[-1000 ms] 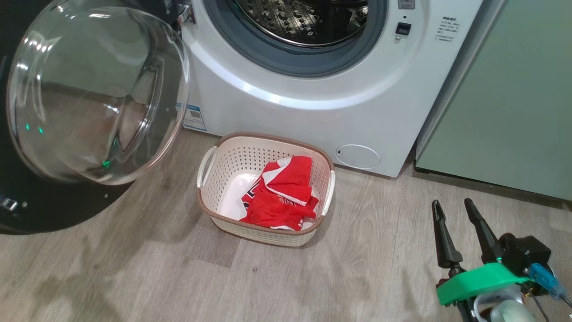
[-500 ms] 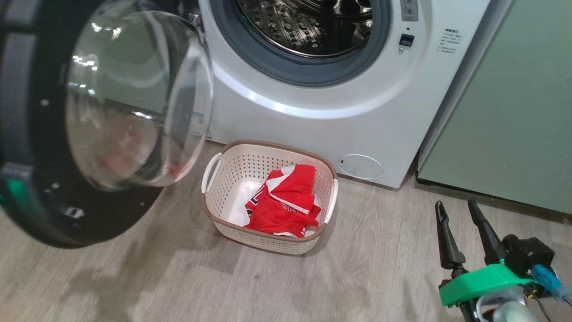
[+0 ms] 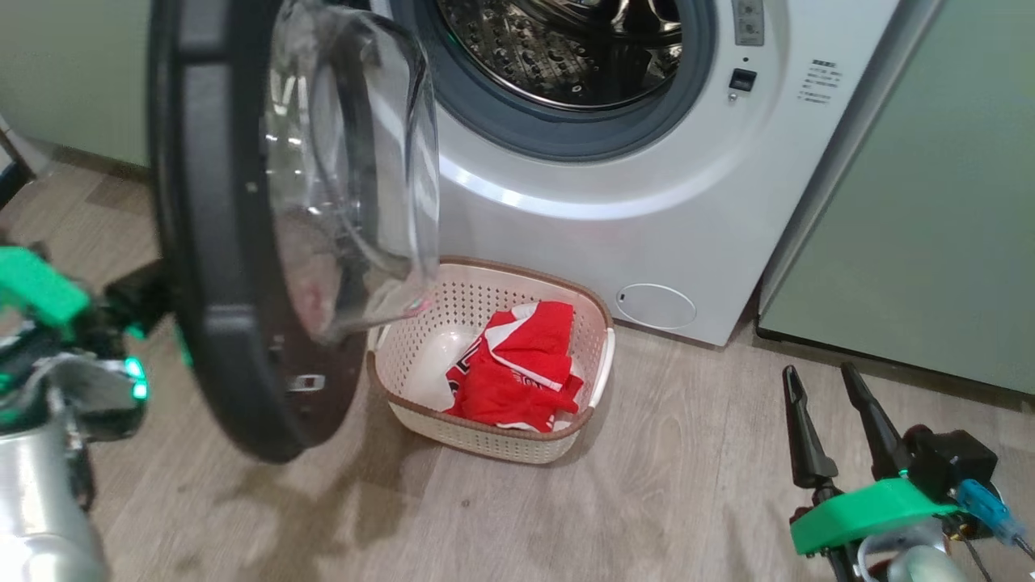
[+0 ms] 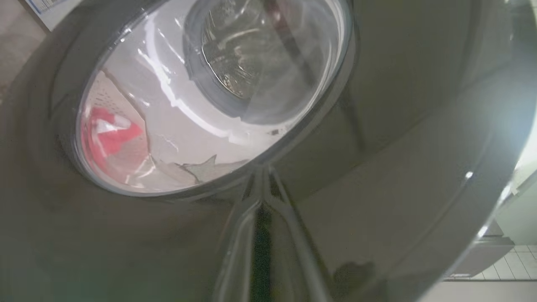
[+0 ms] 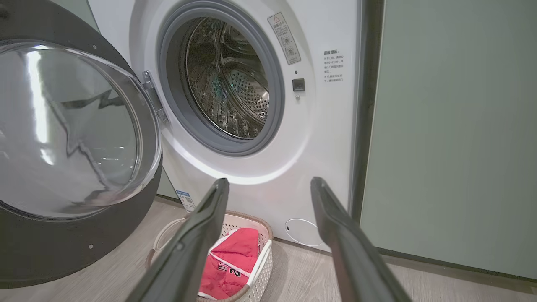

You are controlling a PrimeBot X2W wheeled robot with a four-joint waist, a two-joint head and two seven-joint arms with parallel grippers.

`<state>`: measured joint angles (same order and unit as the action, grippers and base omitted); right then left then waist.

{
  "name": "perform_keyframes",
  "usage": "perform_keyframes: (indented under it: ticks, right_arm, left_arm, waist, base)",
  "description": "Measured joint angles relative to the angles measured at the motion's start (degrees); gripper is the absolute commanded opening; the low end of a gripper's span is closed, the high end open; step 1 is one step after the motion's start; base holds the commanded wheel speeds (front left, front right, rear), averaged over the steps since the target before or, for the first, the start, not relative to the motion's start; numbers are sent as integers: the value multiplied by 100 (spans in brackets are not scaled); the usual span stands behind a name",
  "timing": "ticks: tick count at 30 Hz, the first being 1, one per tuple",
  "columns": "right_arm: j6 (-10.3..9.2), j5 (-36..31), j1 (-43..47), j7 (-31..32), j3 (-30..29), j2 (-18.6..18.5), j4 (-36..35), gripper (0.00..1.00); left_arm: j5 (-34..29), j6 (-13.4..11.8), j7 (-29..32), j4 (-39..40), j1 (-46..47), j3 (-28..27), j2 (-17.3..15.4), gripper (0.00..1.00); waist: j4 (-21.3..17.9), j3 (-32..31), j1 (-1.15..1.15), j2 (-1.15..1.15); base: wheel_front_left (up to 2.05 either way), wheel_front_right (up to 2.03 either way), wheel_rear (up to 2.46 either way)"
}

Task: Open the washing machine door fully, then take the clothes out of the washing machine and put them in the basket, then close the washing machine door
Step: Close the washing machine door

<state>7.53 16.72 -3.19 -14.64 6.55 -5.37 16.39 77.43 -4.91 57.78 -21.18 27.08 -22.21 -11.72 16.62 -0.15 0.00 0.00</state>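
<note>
- Black fingers of our left tool (image 4: 261, 184) are pressed together, tips right at the glossy outer face of the washing machine door (image 3: 202, 242); we can't tell if they touch.
- Our right tool (image 3: 817, 370) has its fingers apart, holding nothing, low over the wood floor (image 3: 647, 485).
- Door stands partway open, edge-on in our head view.
- Red clothes (image 3: 517, 368) lie in the basket (image 3: 477, 303), on the floor just in front of the washing machine (image 3: 582, 234).
- Green cabinet (image 3: 930, 202) sits right of the machine.

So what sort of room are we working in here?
Probably a home laundry nook: a big white front-loading washing machine set beside a pale green cabinet, with a cream perforated plastic basket on the wood-look floor.
</note>
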Motion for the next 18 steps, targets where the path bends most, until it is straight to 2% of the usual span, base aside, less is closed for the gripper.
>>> perform_keyframes:
  ticks: [9,14,18]
  right_arm:
    - [0,1,-5,0,19,1,14,100]
    - [0,1,-13,0,32,1,15,100]
    - [0,1,-24,0,30,1,18,100]
  left_arm:
    - [-3,21,16,321,-116,365,459,0]
    - [-52,107,-120,324,-105,466,548,0]
    - [-168,269,-326,127,-75,494,576,0]
  waist:
    - [-393,48,0,0]
    - [-677,80,0,0]
    - [-1041,118,0,0]
  base:
    - [0,0,0]
    - [0,0,0]
    - [0,0,0]
